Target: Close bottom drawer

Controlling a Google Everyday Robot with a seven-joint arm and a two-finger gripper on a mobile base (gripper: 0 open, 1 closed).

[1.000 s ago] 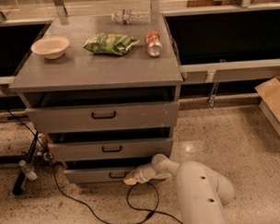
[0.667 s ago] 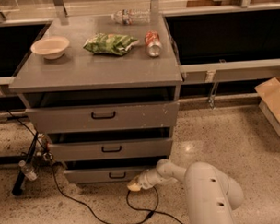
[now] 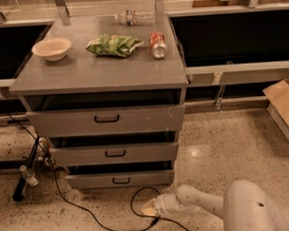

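The bottom drawer [image 3: 120, 178] is the lowest of three grey drawers in the cabinet, with a short front panel and a small black handle [image 3: 121, 181]. A dark gap shows above its front. My gripper [image 3: 148, 209] is at the end of the white arm [image 3: 200, 201], low over the floor, in front of the drawer and slightly right of its handle, apart from the front.
The mid drawer [image 3: 115, 154] and top drawer [image 3: 106, 119] sit above. On the cabinet top lie a bowl [image 3: 52, 48], a green bag [image 3: 114, 44], a can [image 3: 157, 44] and a bottle [image 3: 134, 16]. A black cable [image 3: 138, 203] loops on the floor. A cardboard box [image 3: 283, 105] stands right.
The gripper has pulled back from the bottom drawer's front, down and away over the floor. The arm has swung lower in the view.
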